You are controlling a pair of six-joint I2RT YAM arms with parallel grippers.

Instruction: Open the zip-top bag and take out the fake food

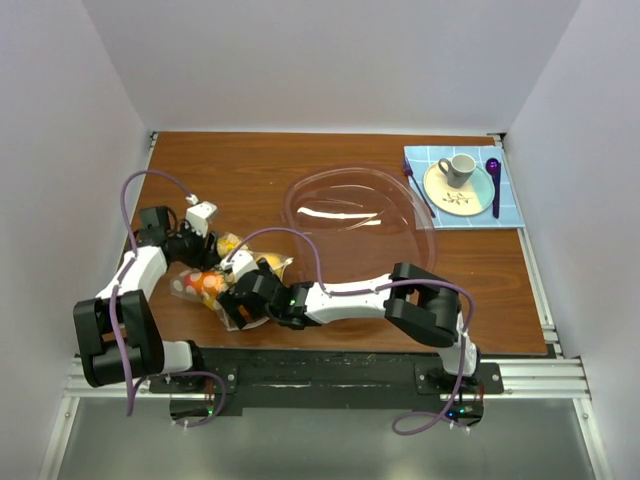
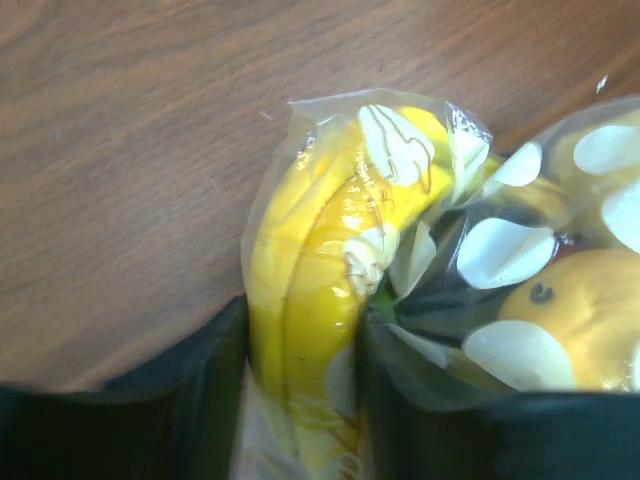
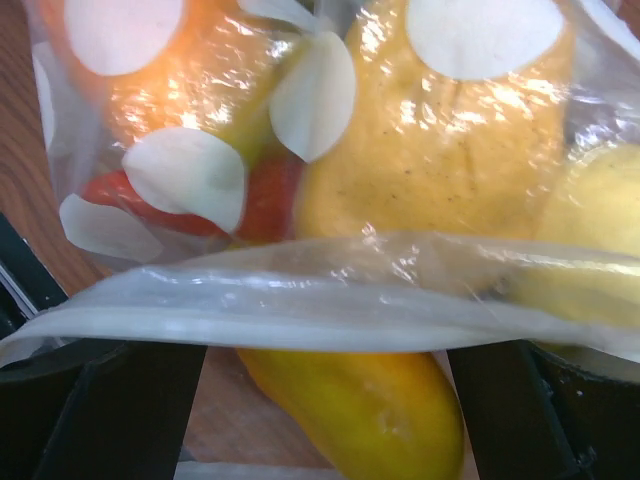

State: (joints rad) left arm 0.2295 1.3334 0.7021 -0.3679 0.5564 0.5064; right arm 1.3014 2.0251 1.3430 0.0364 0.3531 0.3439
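The zip-top bag (image 1: 225, 275), clear with white petal prints, lies on the wooden table at the near left, full of fake food (image 1: 208, 284). My left gripper (image 1: 215, 245) comes in from the bag's far side. In the left wrist view its gripper (image 2: 300, 400) presses both fingers against a bag corner with a yellow banana (image 2: 310, 300) inside. My right gripper (image 1: 240, 295) reaches in from the right. In the right wrist view this gripper (image 3: 325, 410) is open, with the bag's zip strip (image 3: 300, 310) lying across between its fingers (image 3: 130, 410) above a yellow-orange piece (image 3: 370, 410). A red piece (image 3: 250, 200) shows through the plastic.
A large clear pink-tinted bowl (image 1: 360, 215) sits mid-table, just right of the bag. At the back right a blue checked mat (image 1: 510, 205) carries a plate (image 1: 445, 195), a cup (image 1: 460, 166), a fork (image 1: 418, 185) and a purple spoon (image 1: 493, 180).
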